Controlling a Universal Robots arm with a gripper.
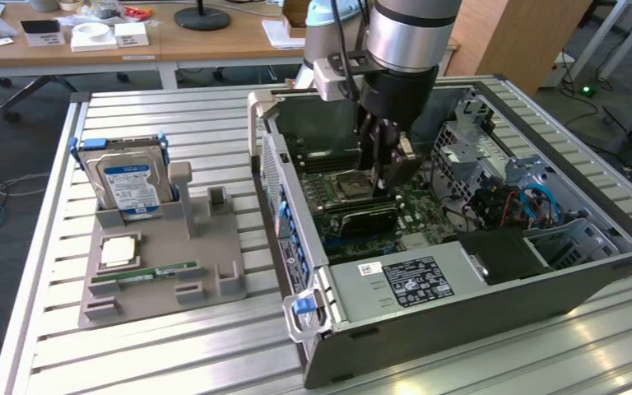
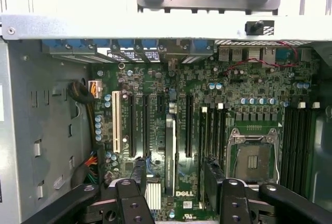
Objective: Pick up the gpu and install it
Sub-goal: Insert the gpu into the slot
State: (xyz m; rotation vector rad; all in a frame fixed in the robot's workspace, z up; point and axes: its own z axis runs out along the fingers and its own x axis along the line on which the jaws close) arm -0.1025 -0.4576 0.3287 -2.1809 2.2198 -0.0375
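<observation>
gpu [image 1: 362, 219] lies seated in a motherboard [image 1: 344, 188] slot inside the open computer case [image 1: 579, 271], edge-on in the wrist view. Tool [image 1: 388, 164] just above it, fingers [image 2: 134, 203] spread, pinching nothing. On the tabletop [image 1: 184, 346], beside the case: grey holder tray [image 1: 217, 255] with hard drive [image 1: 127, 183], CPU [image 1: 116, 248], RAM stick [image 1: 146, 273]

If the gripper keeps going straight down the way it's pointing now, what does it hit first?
Most likely the gpu, the black card standing on the motherboard directly under the gripper inside the open computer case. Depth is unclear, so I cannot tell whether they already touch.
</observation>
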